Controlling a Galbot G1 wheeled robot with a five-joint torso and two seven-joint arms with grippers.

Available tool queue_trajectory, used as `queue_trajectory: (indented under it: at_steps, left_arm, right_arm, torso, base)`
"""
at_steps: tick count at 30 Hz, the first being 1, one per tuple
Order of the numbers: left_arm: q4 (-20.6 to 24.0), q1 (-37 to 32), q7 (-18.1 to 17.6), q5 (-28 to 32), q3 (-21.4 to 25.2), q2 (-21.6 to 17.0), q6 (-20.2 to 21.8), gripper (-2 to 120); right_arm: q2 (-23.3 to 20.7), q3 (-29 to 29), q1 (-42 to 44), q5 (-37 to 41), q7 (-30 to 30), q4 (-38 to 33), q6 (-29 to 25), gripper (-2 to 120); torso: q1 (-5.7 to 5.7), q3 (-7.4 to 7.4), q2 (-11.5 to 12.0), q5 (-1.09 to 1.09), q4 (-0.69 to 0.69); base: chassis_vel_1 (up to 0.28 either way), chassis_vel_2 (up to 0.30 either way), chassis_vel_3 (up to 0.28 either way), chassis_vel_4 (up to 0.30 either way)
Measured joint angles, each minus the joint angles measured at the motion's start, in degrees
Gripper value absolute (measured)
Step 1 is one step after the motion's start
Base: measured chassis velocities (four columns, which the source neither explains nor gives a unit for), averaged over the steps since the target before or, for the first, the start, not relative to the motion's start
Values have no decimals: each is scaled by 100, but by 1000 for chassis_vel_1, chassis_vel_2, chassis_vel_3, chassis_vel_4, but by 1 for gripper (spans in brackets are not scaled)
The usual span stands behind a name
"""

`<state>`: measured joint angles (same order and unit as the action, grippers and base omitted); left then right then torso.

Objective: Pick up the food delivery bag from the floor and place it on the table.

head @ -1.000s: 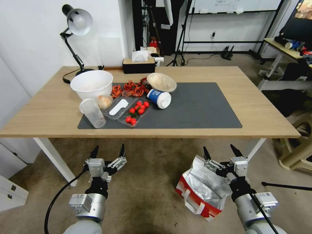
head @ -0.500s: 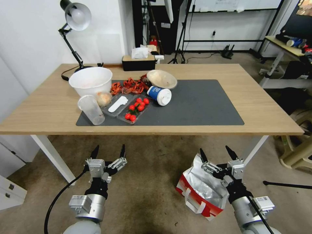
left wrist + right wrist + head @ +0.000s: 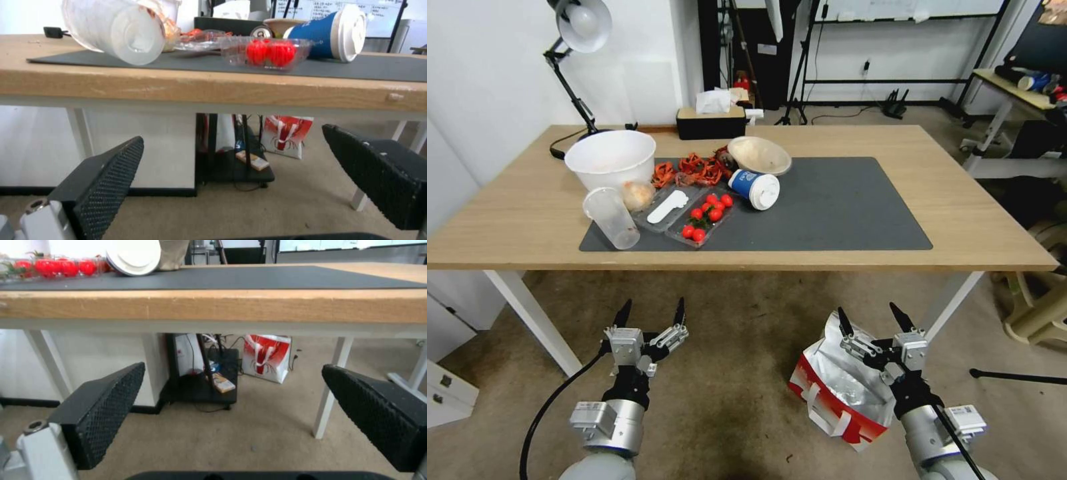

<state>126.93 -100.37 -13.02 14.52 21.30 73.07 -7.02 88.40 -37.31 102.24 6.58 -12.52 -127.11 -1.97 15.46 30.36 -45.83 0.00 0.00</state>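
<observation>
Bag: the food delivery bag (image 3: 842, 387) is seen on the floor (image 3: 734, 400), in front of the table's near edge and towards its right-hand leg, mouth gaping and foil lining on show. Nothing is holding it.

Right gripper: the right gripper (image 3: 872, 321) is held above the bag's open top, fingers spread wide and pointed forward at the table. In its wrist view the two black pads (image 3: 106, 406) are parted with nothing caught between them. Whether the bag's rim is touched cannot be told.

Left gripper: the left gripper (image 3: 650, 312) is parked low over bare floor, well apart from the bag, jaws likewise apart and empty.

Table: the table (image 3: 974, 233) carries a dark mat (image 3: 854, 213). The mat's left half is crowded by a white bowl (image 3: 610, 159), a clear cup (image 3: 610, 218) on its side, a tray of tomatoes (image 3: 704, 217) and a tipped blue cup (image 3: 754, 189); the right half is free.

Progress: nothing is judged done yet. The bag is not gripped, not lifted, not moved.

Left to do: a handle or rim is to be taken, the bag raised past the table edge, and it is to be set down, most likely on the free right side of the mat.
</observation>
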Motion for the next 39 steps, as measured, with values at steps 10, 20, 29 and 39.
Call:
queue_trajectory:
  at_steps: [10,20,29,39]
  left_arm:
    - [-54,34,-7,8,-17,2,-15,100]
    - [-107,72,-7,24,-25,-10,-18,100]
    - [-137,98,3,34,-32,-26,-18,100]
    - [-178,131,5,53,-43,-36,-18,100]
  right_arm:
    - [13,-11,-8,-38,21,19,-7,100]
    - [19,-58,-25,-42,27,27,-7,100]
    - [34,-83,-20,-60,16,41,4,100]
    - [21,-145,-11,-67,7,38,19,100]
  torso:
    - [-107,-154,263,0,0]
    - [-207,-303,512,0,0]
    - [-286,-414,701,0,0]
    - [-399,-578,978,0,0]
  base:
    - [0,0,0,0]
    - [0,0,0,0]
    - [0,0,0,0]
    - [0,0,0,0]
